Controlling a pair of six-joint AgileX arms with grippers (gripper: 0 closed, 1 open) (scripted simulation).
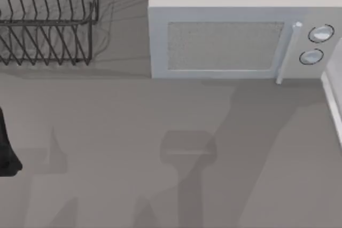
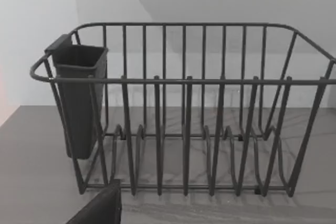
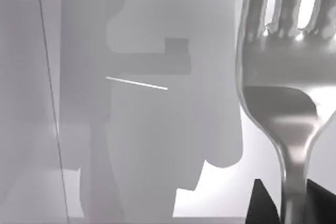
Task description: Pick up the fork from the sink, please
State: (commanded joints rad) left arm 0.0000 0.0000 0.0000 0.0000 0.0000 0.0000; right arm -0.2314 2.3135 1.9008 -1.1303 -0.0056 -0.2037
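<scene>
The fork (image 3: 286,93) stands upright and very close in the right wrist view, shiny silver, tines up and its thin handle running down. My right gripper (image 3: 291,205) is shut on that handle, with a dark fingertip (image 3: 260,205) on either side of it. Behind the fork lie pale grey surfaces crossed by shadows. The sink is out of view. A dark part of my left arm (image 1: 6,153) sits at the left edge of the top view, and a corner of my left gripper (image 2: 100,209) faces the dish rack.
A dark wire dish rack (image 1: 48,20) with a cutlery cup (image 2: 79,98) stands at the back left. A white microwave (image 1: 240,25) stands at the back right. A pale raised edge (image 1: 332,100) runs along the right side. Arm shadows fall on the grey counter (image 1: 133,132).
</scene>
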